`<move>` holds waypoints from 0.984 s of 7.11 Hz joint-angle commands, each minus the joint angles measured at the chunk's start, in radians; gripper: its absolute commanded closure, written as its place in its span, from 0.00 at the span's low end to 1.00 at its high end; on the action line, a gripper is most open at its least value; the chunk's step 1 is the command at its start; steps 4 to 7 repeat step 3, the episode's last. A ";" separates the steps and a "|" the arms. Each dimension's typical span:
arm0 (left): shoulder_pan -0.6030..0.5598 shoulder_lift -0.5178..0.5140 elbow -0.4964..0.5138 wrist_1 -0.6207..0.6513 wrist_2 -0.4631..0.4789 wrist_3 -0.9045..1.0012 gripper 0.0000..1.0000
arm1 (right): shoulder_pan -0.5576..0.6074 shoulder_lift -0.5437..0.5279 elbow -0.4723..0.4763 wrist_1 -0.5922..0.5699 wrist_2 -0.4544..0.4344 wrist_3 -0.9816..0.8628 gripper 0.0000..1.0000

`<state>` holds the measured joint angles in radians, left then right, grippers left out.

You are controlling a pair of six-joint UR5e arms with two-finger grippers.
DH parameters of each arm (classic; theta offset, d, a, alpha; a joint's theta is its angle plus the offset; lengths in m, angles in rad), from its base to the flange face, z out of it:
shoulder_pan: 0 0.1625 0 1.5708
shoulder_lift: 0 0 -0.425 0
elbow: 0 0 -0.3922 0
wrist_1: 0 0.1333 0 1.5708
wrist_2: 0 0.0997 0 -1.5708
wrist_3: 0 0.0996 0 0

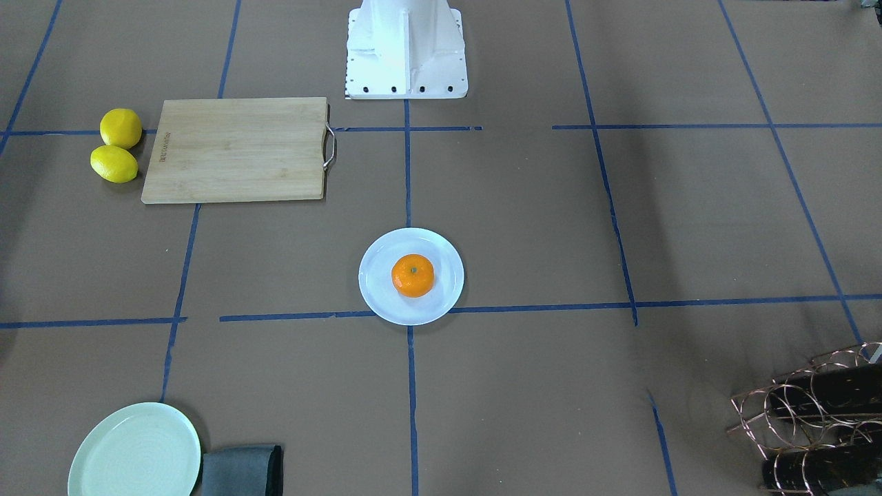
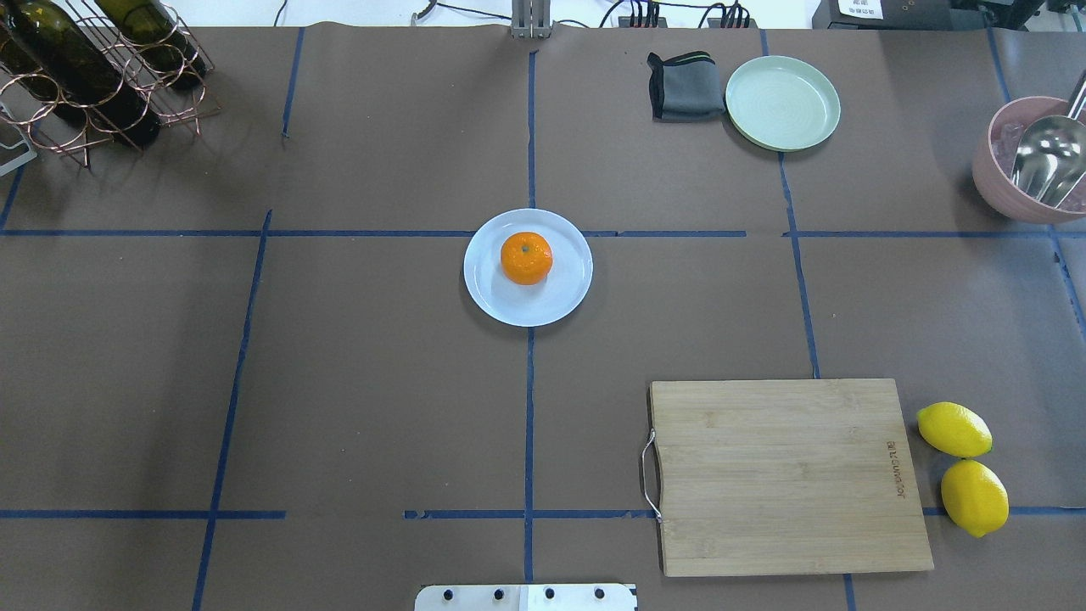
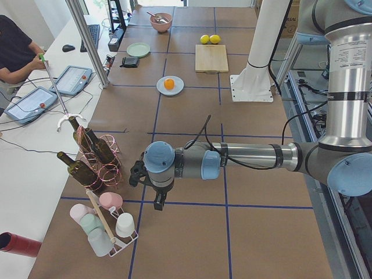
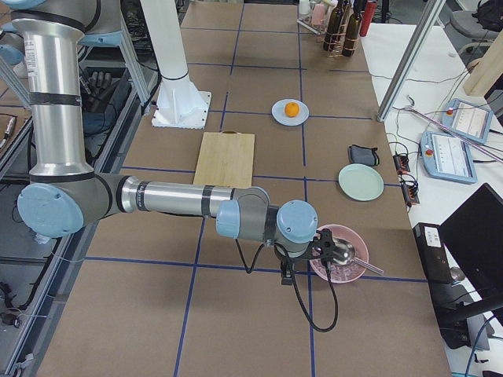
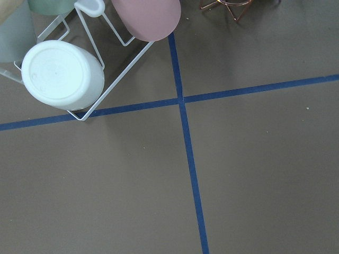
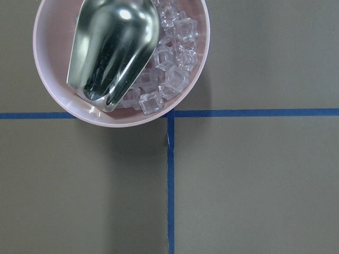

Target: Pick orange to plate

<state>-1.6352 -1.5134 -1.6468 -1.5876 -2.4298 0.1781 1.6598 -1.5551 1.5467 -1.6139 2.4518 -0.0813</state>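
The orange rests stem up near the middle of the pale bluish-white plate at the table's centre, and nothing touches it. The front view shows the same orange on the plate. My left gripper hangs over the table's left end beside a cup rack, far from the plate. My right gripper hangs at the right end, next to a pink bowl. Both show only in the side views, so I cannot tell whether they are open or shut. Neither wrist view shows any fingers.
A wooden cutting board lies near the robot's base, with two lemons beside it. At the far edge are a mint-green plate and a grey cloth. A bottle rack stands far left, and a pink bowl of ice with a metal scoop far right.
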 commanded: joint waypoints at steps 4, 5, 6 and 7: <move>0.000 -0.004 0.004 0.000 0.000 0.000 0.00 | 0.000 0.000 0.003 0.000 -0.002 0.002 0.00; 0.000 -0.004 0.004 0.000 0.000 0.000 0.00 | 0.000 0.000 0.003 0.000 -0.002 0.002 0.00; 0.000 -0.004 0.004 0.000 0.000 0.000 0.00 | 0.000 0.000 0.003 0.000 -0.002 0.002 0.00; 0.000 -0.004 0.004 0.000 0.000 0.000 0.00 | 0.000 0.000 0.003 0.000 -0.002 0.002 0.00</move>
